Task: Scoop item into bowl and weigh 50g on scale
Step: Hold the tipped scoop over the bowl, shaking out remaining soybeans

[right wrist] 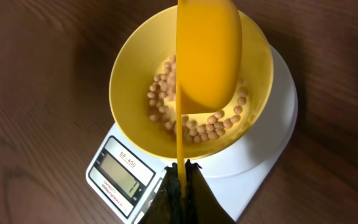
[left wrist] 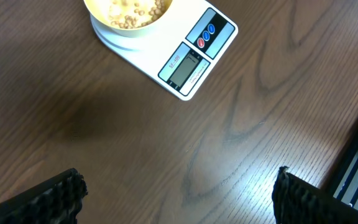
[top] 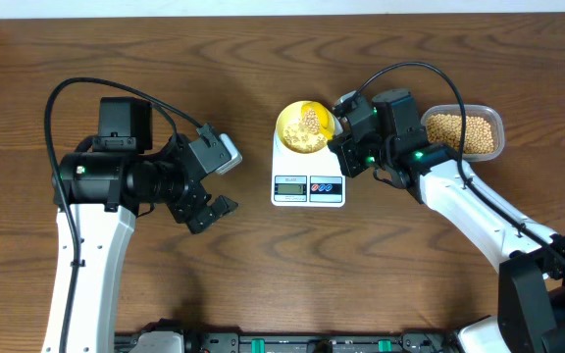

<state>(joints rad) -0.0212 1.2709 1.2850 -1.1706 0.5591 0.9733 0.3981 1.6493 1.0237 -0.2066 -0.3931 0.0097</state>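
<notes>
My right end effector (right wrist: pixel 180 180) is clenched on the thin handle of the yellow plastic measuring spoon (right wrist: pixel 207 56). Its scoop hangs over the small round pale-yellow bowl (right wrist: pixel 132 81), toward the bowl's 1 o'clock side. From my wrist I see only the scoop's outer face, so I cannot tell whether anything is left inside it.

A loose layer of small round tan beans (right wrist: pixel 213 127) lies in the bottom of the bowl. The bowl stands on the white rectangular digital kitchen scale (right wrist: pixel 272 124), at 12 o'clock from the small LCD display (right wrist: pixel 120 174). I cannot read the digits.

The stock of beans is in the clear rectangular plastic tub (top: pixel 498 120), at 3 o'clock from the bowl on the brown wooden desk (top: pixel 263 59).

My left end effector (top: pixel 226 180) is released, fingers wide, holding nothing. It sits over bare desk at 9 o'clock from the scale.

I judge this to be the pouring step, with the bowl only thinly filled. To do it well I should:
- roll the wrist slowly, so beans fall a few at a time into the centre
- hold the spoon clear of the rim, since any touch would falsify the weight
- pause for the reading to settle before going back to the tub

Near the target, half scoops are safer.
</notes>
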